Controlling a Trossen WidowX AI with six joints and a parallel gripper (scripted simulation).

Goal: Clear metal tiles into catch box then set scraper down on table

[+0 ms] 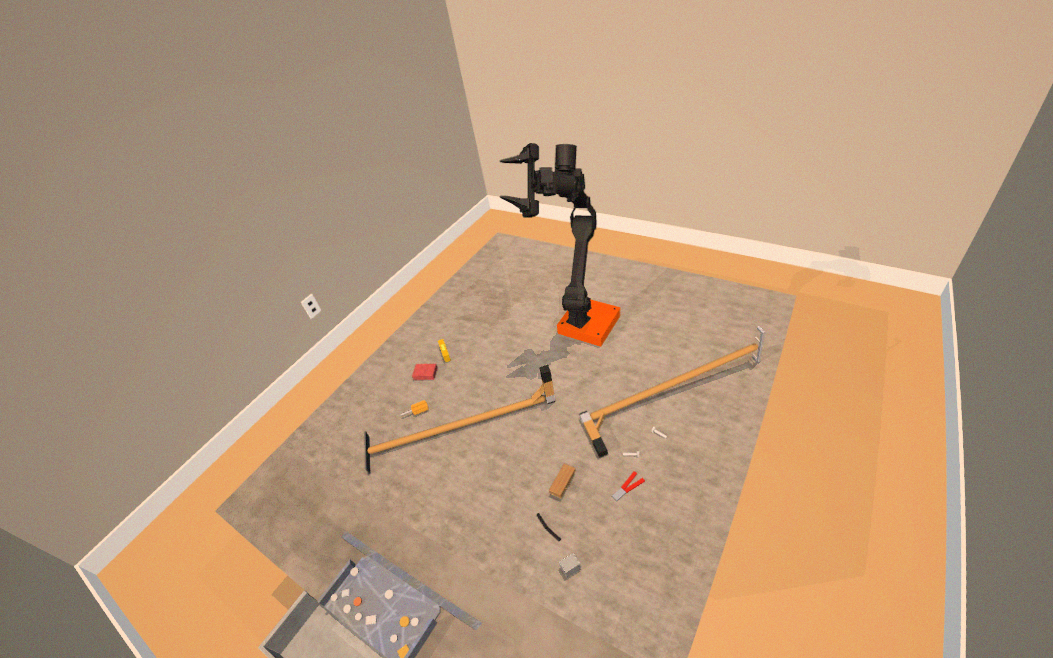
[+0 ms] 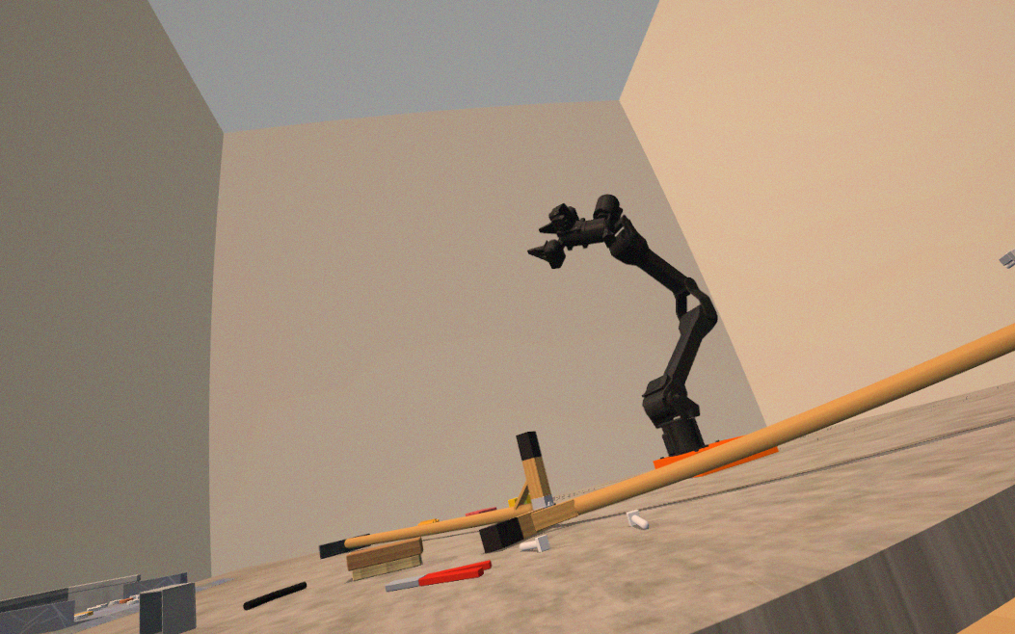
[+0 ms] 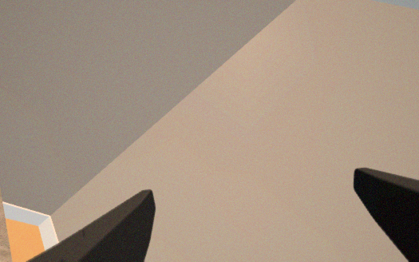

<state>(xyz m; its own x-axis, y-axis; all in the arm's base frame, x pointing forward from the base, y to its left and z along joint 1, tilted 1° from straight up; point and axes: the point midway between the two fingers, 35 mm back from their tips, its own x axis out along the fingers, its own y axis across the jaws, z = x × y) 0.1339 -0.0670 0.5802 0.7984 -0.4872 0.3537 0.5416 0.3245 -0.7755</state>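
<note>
My gripper [image 1: 501, 179] [image 2: 534, 241] [image 3: 252, 188] is open and empty, high above the table. The long scraper, with a wooden shaft [image 1: 456, 425] [image 2: 432, 526], lies with its black blade [image 1: 367, 454] [image 2: 332, 547] at the left and its black-tipped crosswise handle [image 1: 546, 384] [image 2: 533, 472] nearer the robot base. The steel bench plate [image 1: 422, 602] is at the lower edge of the top view. Several small white, orange and yellow tiles [image 1: 371, 619] are on it. The grey-walled catch box [image 1: 291, 621] adjoins its far end and is partly cut off by the view.
A second long tool [image 1: 673, 380] [image 2: 811, 417] has a grey toothed head. A wooden block [image 1: 561, 481] [image 2: 385, 555], red-handled tool [image 1: 630, 485] [image 2: 452, 573], black rod [image 1: 548, 527] [image 2: 275, 594] and grey block [image 1: 569, 565] lie between the long tools and plate side. A grey bar [image 1: 465, 617] borders the plate.
</note>
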